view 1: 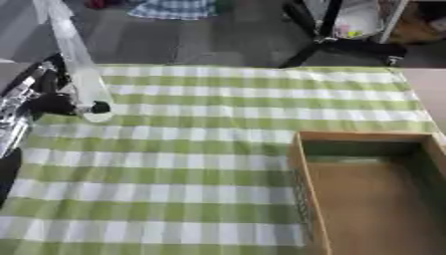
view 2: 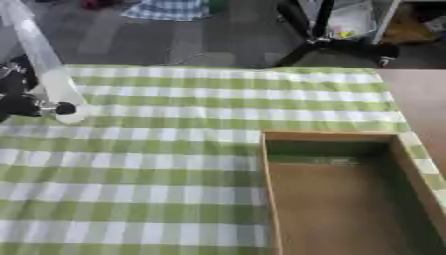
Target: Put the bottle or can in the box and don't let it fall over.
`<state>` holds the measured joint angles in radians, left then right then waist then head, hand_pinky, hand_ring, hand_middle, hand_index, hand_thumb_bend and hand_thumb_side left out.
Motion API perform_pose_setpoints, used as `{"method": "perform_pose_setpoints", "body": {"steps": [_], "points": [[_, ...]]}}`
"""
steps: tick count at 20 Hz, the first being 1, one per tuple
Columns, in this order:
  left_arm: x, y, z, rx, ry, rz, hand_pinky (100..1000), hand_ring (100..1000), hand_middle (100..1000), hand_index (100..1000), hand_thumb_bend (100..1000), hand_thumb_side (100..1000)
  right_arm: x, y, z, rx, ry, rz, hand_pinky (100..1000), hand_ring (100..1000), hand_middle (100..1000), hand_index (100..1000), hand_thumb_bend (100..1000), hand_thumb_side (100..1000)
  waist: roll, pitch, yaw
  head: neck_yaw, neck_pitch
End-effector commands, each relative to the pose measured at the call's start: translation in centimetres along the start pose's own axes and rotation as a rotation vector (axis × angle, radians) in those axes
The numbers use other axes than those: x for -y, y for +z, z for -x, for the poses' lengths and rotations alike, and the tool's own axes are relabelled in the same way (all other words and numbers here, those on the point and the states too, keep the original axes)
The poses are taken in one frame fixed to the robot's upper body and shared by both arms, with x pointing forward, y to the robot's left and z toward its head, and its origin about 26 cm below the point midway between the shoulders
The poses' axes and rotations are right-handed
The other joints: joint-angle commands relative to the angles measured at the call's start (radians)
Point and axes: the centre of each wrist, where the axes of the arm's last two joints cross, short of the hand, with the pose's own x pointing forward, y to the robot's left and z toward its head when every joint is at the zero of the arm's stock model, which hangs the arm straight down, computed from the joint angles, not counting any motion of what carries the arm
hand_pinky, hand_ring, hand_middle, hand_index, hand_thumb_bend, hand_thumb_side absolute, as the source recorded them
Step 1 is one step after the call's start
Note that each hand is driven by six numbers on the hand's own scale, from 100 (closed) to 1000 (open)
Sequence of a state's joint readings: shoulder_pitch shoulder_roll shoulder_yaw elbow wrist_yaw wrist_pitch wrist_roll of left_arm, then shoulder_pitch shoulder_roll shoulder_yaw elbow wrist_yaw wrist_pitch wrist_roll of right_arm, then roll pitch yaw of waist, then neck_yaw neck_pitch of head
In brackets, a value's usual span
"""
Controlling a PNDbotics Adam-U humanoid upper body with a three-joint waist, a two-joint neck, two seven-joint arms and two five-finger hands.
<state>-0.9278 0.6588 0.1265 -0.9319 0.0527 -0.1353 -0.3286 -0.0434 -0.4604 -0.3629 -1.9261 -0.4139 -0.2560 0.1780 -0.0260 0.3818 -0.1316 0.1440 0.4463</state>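
A tall clear bottle (view 1: 78, 64) stands at the table's far left, its base on the green checked cloth (view 1: 174, 164) and its top leaning toward the upper left corner of the view. My left hand (view 1: 52, 102) comes in from the left edge with dark fingers open and straight by the bottle's lower part, and one fingertip (view 1: 101, 107) shows on its right side. The open wooden box (view 1: 299, 174) sits at the lower right with nothing visible inside. It lies well to the right of the bottle. My right hand shows in neither view.
The checked cloth covers the table between bottle and box. Bare table shows past the cloth's right edge (view 1: 431, 89). Behind the far edge, black stand legs (view 1: 327, 42) rest on the grey floor.
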Motion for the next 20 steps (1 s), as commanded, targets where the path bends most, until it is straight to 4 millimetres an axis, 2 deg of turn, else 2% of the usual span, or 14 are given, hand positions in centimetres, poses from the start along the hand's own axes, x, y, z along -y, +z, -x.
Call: {"method": "perform_pose_setpoints", "body": {"steps": [1, 9, 15, 16, 17, 20], "points": [[-0.96, -0.02, -0.66, 0.003, -0.014, -0.017, 942, 953, 745, 882, 964, 101, 0.45, -0.23, -0.42, 0.011, 0.024, -0.011, 916, 1000, 1000, 1000, 100, 600, -0.001, -0.018, -0.001, 0.005, -0.005], [-1.06, 0.04, -0.32, -0.027, 0.014, -0.033, 972, 926, 655, 770, 934, 100, 0.5, -0.11, -0.31, 0.008, 0.022, -0.009, 917, 1000, 1000, 1000, 100, 601, -0.003, -0.019, -0.004, 0.015, -0.006], [-1.07, 0.04, 0.05, -0.054, 0.04, -0.081, 969, 895, 581, 700, 766, 100, 0.54, -0.1, -0.22, 0.006, 0.022, -0.01, 917, 1000, 1000, 1000, 100, 601, -0.003, -0.017, -0.007, 0.022, -0.008], [-1.08, 0.04, 0.12, -0.058, 0.044, -0.088, 968, 894, 580, 700, 763, 100, 0.54, -0.12, -0.19, 0.006, 0.021, -0.01, 917, 1000, 1000, 1000, 100, 600, -0.003, -0.017, -0.007, 0.022, -0.009], [-1.07, 0.05, 0.19, -0.061, 0.047, -0.093, 969, 900, 591, 709, 810, 100, 0.55, -0.15, -0.17, 0.006, 0.021, -0.01, 918, 1000, 1000, 1000, 100, 601, -0.003, -0.016, -0.007, 0.023, -0.01], [-1.06, 0.02, 0.14, -0.055, 0.041, -0.078, 993, 969, 764, 844, 975, 100, 0.59, -0.15, -0.14, 0.006, 0.022, -0.01, 918, 1000, 1000, 1000, 100, 601, -0.002, -0.016, -0.008, 0.022, -0.011]]}}
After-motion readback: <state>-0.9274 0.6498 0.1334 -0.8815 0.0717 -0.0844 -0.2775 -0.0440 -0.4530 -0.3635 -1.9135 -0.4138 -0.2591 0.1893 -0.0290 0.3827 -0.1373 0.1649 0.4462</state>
